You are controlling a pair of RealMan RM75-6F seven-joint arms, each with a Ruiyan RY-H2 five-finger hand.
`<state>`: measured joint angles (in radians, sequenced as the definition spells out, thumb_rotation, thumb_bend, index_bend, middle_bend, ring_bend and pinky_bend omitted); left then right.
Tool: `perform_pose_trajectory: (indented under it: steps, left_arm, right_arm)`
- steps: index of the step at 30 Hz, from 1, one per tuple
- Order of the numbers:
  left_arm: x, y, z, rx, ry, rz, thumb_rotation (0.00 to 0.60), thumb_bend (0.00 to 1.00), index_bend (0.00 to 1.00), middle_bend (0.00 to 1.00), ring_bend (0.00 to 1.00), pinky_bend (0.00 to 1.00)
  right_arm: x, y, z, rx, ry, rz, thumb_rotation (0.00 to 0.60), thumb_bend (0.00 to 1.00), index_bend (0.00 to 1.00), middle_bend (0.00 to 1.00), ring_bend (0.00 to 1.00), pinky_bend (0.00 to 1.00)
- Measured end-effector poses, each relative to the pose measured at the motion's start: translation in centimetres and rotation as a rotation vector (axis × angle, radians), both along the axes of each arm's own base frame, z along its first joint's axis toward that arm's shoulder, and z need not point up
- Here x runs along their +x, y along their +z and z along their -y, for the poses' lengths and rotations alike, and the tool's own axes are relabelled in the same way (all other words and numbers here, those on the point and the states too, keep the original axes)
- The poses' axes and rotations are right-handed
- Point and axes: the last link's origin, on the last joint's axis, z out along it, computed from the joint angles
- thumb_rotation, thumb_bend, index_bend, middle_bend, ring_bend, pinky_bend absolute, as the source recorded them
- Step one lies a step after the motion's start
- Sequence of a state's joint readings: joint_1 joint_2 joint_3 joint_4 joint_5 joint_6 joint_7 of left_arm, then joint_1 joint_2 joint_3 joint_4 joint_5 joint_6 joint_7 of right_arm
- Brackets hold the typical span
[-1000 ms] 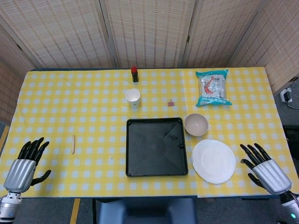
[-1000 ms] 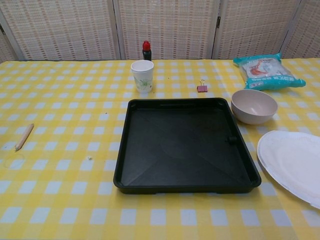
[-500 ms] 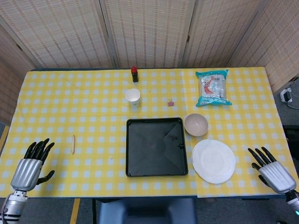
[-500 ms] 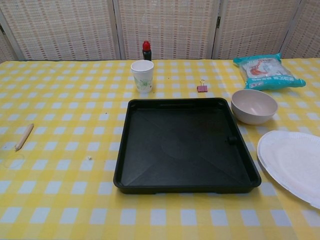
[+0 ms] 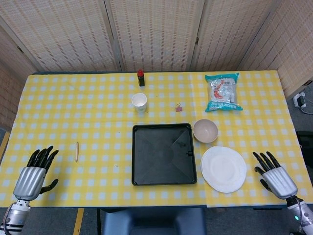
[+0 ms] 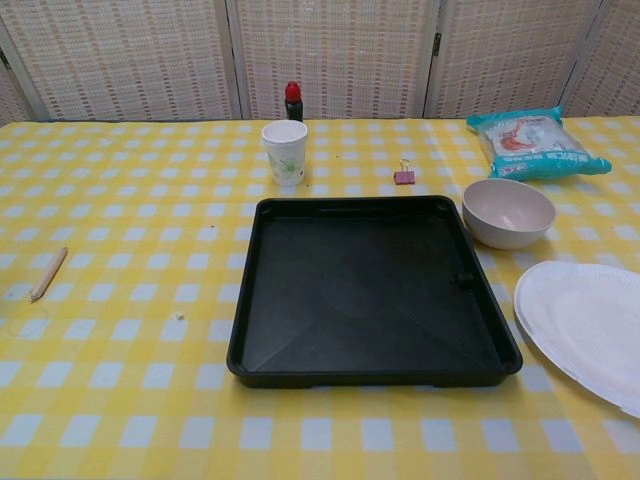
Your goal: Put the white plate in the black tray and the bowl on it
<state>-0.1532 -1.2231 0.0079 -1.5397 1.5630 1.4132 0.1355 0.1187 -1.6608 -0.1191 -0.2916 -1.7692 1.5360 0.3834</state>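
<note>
Head view: my right hand [image 5: 276, 177] sits at the near right corner of the table [image 5: 73, 112], fingers spread and extended away from me, holding nothing. My left hand [image 5: 33, 175] is at the near left corner, fingers likewise spread, thumb out to the side, holding nothing. Neither hand appears in the chest view.

White plate [image 5: 223, 169]: flat on the yellow checked cloth, to the left of my right hand and near it, not touching. In the chest view the plate [image 6: 588, 327] runs off the right edge of the frame.

Bowl [image 5: 205, 130]: upright, beyond the plate and further from my right hand, just beside the plate's far rim. Whether the two touch I cannot tell. Interior looks bare in the chest view [image 6: 508, 212].

Black tray [image 5: 164, 153]: left of the plate, between my two hands but closer to the right one. Nothing rests inside it. The bowl stands just off its far right corner.

Other items, all well apart from both hands:
- paper cup [image 5: 139, 102] beyond the tray, upright
- small dark bottle with red cap [image 5: 141, 77] beyond the cup, near the far table edge
- pink binder clip [image 5: 179, 107] between cup and bowl
- snack packet [image 5: 223, 91] far side, beyond the bowl
- thin wooden stick [image 5: 77, 151] lying on the cloth, ahead and to the right of my left hand
</note>
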Motion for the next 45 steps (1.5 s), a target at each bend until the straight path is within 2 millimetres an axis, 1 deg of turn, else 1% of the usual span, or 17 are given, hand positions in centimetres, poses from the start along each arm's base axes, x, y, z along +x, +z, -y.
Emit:
perform_pose_trajectory:
  steps: [6, 11, 17, 23, 32, 36, 45]
  left_arm:
    - [0.0, 0.1, 0.0, 0.0, 0.002, 0.002, 0.6, 0.28, 0.0, 0.0, 0.0, 0.0]
    - [-0.1, 0.4, 0.0, 0.005, 0.001, 0.011, 0.6, 0.28, 0.0, 0.0, 0.0, 0.0]
    - [-0.1, 0.5, 0.1, 0.005, 0.003, 0.008, 0.6, 0.28, 0.0, 0.0, 0.0, 0.0]
    - [-0.2, 0.6, 0.1, 0.008, 0.009, 0.004, 0.6, 0.28, 0.0, 0.0, 0.0, 0.0]
    - [-0.3, 0.5, 0.0, 0.007, 0.02, -0.003, 0.6, 0.28, 0.0, 0.0, 0.0, 0.0]
    - [-0.3, 0.4, 0.0, 0.004, 0.023, -0.006, 0.6, 0.28, 0.0, 0.0, 0.0, 0.0]
    - [-0.4, 0.5, 0.0, 0.011, 0.03, -0.009, 0.6, 0.28, 0.0, 0.0, 0.0, 0.0]
  right_arm:
    - [0.5, -0.8, 0.7, -0.001, 0.018, 0.024, 0.6, 0.37, 0.42, 0.0, 0.0, 0.0]
    - [0.8, -1.6, 1.6, 0.022, 0.029, 0.008, 0.6, 0.37, 0.41, 0.0, 0.0, 0.0]
    - [1.0, -2.3, 2.2, 0.041, 0.037, -0.009, 0.6, 0.37, 0.4, 0.0, 0.0, 0.0]
    - [1.2, -2.6, 2.3, 0.046, 0.048, -0.006, 0.6, 0.37, 0.4, 0.0, 0.0, 0.0]
    - [1.3, -2.3, 2.1, 0.045, 0.063, -0.002, 0.6, 0.37, 0.39, 0.0, 0.0, 0.0]
    - [1.3, -2.4, 2.3, 0.05, 0.059, -0.012, 0.6, 0.37, 0.39, 0.0, 0.0, 0.0]
    - [1.6, -3.6, 3.3, 0.084, 0.063, -0.027, 0.6, 0.37, 0.39, 0.0, 0.0, 0.0]
